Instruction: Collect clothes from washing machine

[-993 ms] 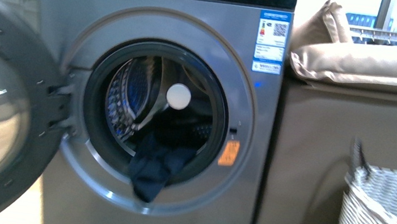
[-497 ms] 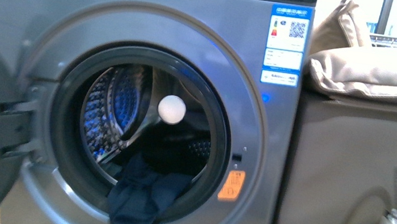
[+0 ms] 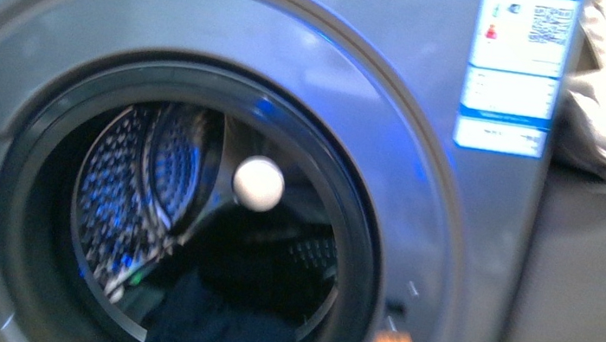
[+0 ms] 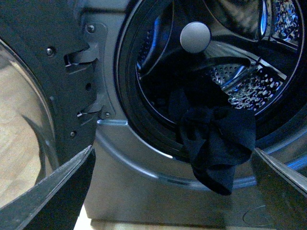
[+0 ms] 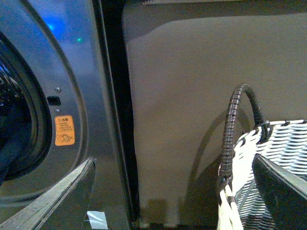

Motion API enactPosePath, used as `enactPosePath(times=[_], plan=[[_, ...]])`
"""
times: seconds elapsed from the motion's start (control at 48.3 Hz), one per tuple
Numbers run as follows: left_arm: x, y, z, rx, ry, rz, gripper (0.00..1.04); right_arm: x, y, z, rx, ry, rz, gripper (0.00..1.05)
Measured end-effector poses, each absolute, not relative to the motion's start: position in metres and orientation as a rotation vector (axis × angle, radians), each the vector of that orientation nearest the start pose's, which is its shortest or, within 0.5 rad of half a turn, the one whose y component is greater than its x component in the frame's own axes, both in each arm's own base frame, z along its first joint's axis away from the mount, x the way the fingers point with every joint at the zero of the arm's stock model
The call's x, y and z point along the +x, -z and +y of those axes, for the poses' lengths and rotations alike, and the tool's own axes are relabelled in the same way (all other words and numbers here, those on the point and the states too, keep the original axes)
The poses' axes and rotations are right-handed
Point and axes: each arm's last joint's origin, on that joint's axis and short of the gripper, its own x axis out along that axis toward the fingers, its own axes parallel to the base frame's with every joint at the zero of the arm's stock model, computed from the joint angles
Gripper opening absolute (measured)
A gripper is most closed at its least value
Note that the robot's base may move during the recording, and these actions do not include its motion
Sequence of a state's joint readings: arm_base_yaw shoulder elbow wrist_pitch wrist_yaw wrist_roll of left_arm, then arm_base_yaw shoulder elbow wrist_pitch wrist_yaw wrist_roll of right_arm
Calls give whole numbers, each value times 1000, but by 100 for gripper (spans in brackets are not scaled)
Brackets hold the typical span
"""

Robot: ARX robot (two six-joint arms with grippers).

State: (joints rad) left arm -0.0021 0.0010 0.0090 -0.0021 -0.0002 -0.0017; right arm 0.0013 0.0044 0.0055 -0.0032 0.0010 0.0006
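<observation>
The grey washing machine (image 3: 358, 47) fills the front view, its round door mouth open onto the perforated drum (image 3: 132, 185). Dark navy clothes (image 3: 210, 334) lie at the drum's bottom edge. In the left wrist view the clothes (image 4: 216, 143) hang over the door rim, spilling out of the drum. My left gripper (image 4: 175, 191) is open and empty, short of the clothes and apart from them. My right gripper (image 5: 175, 191) is open and empty, facing the brown cabinet beside the machine (image 5: 72, 72). Neither gripper shows in the front view.
The open glass door (image 4: 33, 110) hangs at the hinge side. A white round knob (image 3: 259, 183) sits inside the drum. A woven grey-and-white basket (image 5: 268, 167) with a dark handle stands on the floor to the right. A brown cabinet (image 3: 590, 293) with beige cushions adjoins the machine.
The front view has closed in on the machine: the drum mouth has grown to fill the frame, and the open door and basket have left the view. The clothes still hang at the rim.
</observation>
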Motion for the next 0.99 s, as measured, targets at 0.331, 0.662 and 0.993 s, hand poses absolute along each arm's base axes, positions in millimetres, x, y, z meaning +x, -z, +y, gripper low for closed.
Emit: enactPosePath(times=[0.331, 0.662, 0.993], plan=[[105, -168, -3, -169, 306, 205, 98, 98, -165, 0, 0, -3, 2, 97], [160, -208, -17, -172, 375, 149, 98, 98, -165, 0, 0, 0, 2, 97], [206, -204, -40, -154, 422, 221, 98, 98, -165, 0, 1, -1, 2, 97]])
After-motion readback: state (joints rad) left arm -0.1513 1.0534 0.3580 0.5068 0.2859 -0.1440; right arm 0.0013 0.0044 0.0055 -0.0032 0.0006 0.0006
